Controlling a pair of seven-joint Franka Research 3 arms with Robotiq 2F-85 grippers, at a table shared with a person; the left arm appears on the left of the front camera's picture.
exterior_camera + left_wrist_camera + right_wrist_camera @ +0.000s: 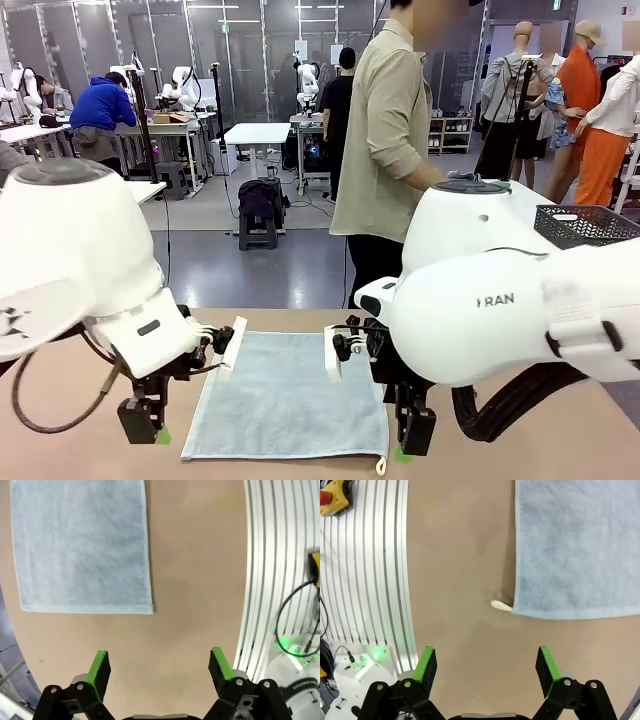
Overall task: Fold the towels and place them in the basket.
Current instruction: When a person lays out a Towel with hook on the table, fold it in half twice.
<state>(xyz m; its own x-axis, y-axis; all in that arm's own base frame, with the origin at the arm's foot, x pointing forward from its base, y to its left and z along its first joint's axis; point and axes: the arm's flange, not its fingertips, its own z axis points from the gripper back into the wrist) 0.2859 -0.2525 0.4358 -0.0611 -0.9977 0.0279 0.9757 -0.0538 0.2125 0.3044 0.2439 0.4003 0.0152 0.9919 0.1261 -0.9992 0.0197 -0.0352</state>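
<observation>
Finding table [200, 555] carrying one towel [285, 395], spread flat, unfolded. Noting basket [585, 225] far right, well apart. Recording left gripper [159, 655] and right gripper [485, 652] released, empty, poised beside near corners, apparently for first fold. Spotting loop [501, 605] at right near corner.

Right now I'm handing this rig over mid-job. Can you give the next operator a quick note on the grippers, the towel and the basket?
Towel: pale blue-grey, lying flat and unfolded on the table, between the two grippers.
Left gripper: open, empty, just off the towel's near left corner.
Right gripper: open, empty, off the near right corner, close to the hanging loop.
Basket: dark mesh, far right behind the right arm; contents unclear.
Done: no fold yet on this towel.
Left: grasp the near corners, fold, then place it in the basket.
</observation>
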